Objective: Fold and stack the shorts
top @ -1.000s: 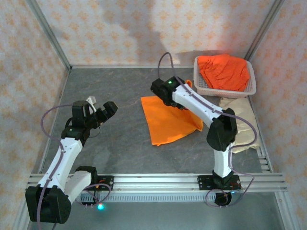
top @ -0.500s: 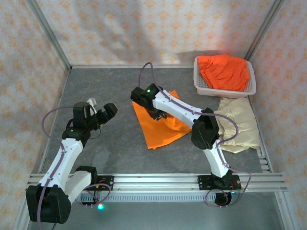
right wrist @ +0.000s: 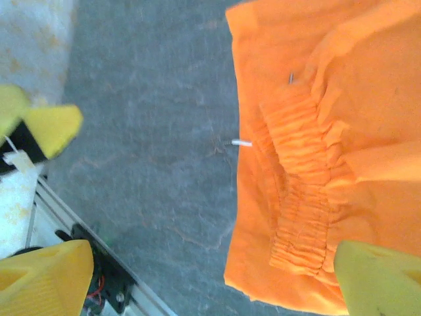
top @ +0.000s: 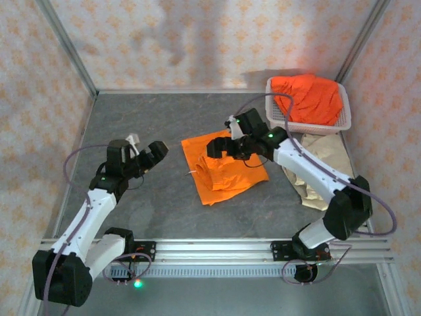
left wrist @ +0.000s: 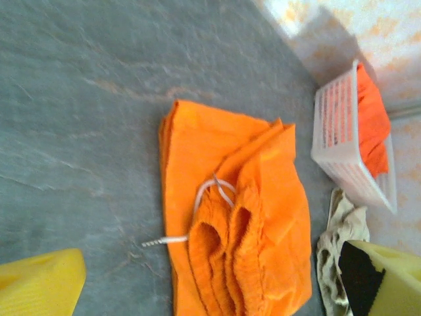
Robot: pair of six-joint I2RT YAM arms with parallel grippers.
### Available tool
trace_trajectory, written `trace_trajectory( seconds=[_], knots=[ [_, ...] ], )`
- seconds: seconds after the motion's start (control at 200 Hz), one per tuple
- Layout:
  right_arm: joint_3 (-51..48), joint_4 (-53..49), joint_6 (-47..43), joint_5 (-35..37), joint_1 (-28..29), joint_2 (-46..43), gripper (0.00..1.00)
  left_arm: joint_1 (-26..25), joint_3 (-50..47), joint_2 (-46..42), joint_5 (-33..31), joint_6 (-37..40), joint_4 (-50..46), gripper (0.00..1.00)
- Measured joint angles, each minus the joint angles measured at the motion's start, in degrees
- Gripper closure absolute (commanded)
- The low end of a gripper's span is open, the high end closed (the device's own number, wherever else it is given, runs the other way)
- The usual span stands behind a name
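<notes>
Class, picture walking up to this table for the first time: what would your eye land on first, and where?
The folded orange shorts at the middle of the table stand out most, a white drawstring trailing from them and the right gripper hovering open just above. Next come the heaped orange shorts in the white basket at the far right corner, with beige shorts crumpled just in front of it.
</notes>
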Motion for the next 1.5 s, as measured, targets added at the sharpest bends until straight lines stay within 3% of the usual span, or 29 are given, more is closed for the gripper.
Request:
trace_trajectory(
  seconds=[0.265, 0.465, 0.766, 1.041, 1.201, 1.336, 1.501],
  knots=[
    [-8.7, 1.6, 2.3, 8.7, 0.8, -0.5, 0.22, -13.7, 9.5, 16.5, -3.5, -3.1, -0.1, 0.13],
    [-11.3, 1.5, 4.0, 16.5, 4.0, -0.5, 0.25, -19.2, 15.4, 28.8, -5.2, -5.7, 0.6, 0.18],
    [-12.3, 3.0, 9.2, 24.4, 11.3, -0.5, 0.36, -20.4, 18.1, 40.3, -5.3, -10.3, 4.2, 0.27],
    [-12.8, 6.8, 13.0, 25.4, 13.4, 4.2, 0.40, -20.4, 19.8, 46.1, -4.7, -13.6, 7.8, 0.44],
    [-12.8, 7.7, 13.8, 26.7, 14.8, 8.2, 0.44, -20.4, 20.7, 47.3, -4.7, -14.1, 8.9, 0.59],
    [-12.8, 7.7, 14.5, 28.1, 15.1, 11.7, 0.53, -20.4, 20.7, 48.3, -4.7, -14.4, 9.7, 0.69],
    [-12.2, 7.6, 14.8, 30.0, 15.3, 14.6, 0.76, -20.4, 20.7, 48.8, -4.7, -14.4, 9.9, 0.81]
  ],
)
